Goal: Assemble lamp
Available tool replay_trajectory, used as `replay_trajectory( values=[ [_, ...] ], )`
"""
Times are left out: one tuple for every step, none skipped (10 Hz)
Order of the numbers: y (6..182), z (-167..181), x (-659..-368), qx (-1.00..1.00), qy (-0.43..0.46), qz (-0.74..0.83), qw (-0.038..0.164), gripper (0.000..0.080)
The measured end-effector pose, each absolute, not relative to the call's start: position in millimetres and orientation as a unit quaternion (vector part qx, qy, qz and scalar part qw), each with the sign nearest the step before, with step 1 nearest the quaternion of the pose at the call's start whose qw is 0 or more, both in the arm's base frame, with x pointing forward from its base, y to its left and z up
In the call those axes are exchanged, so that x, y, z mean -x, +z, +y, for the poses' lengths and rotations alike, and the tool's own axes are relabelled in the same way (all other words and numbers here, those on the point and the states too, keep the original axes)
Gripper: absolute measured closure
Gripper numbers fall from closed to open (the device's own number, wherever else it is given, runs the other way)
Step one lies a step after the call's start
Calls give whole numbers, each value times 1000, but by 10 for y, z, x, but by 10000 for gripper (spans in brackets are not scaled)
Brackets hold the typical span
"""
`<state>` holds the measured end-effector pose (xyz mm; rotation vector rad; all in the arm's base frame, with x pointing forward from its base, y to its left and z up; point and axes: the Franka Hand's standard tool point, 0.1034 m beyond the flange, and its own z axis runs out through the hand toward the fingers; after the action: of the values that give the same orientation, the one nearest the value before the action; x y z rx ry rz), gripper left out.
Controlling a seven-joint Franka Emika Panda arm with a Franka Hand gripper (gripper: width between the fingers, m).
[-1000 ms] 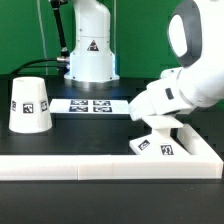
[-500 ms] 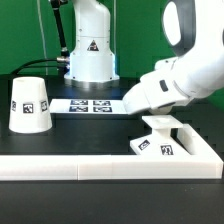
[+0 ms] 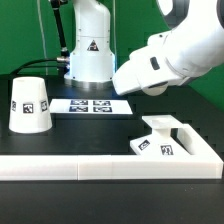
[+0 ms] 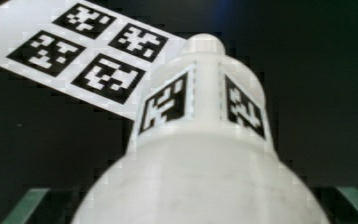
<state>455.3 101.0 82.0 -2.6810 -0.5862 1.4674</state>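
The lamp bulb (image 4: 194,140) is white with black-and-white tags and fills the wrist view, its narrow stem end pointing away from the camera. My gripper (image 4: 190,216) is shut on its wide part; only dark finger edges (image 4: 30,206) show beside it. In the exterior view my gripper (image 3: 128,86) hangs in the air above the table, and the bulb is partly hidden behind the hand. The flat square lamp base (image 3: 160,138) lies by the wall at the exterior view's right. The tapered shade (image 3: 30,105) stands mouth down at the exterior view's left.
The marker board (image 3: 92,105) lies flat mid-table, and also shows in the wrist view (image 4: 83,48) beyond the bulb. A long white L-shaped wall (image 3: 100,167) runs along the front and right side. The robot's own base (image 3: 88,55) stands at the back.
The arm has risen from just above the lamp base and moved toward the exterior view's left. The base and shade have not moved.
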Motion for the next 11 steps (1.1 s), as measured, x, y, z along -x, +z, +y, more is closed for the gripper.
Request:
replay_trajectory(
  values=[
    [819,1009,-4546,861,472,-188,15,223],
    [790,1011,-4623,871,452,-193,21,223],
    [825,984,-4755,894,403,-194,29,223],
    [967,940,-4787,905,379,-192,28,223],
    [1075,919,-4843,910,366,-191,28,223],
    [1146,903,-4956,921,340,-190,28,223],
    [1257,881,-5063,935,300,-189,26,223],
    [1235,871,-5087,948,257,-187,26,223],
    [1211,859,-5085,956,225,-184,28,223],
    [1215,848,-5108,962,200,-182,28,223],
    [1205,841,-5178,971,153,-181,29,223]
  ],
)
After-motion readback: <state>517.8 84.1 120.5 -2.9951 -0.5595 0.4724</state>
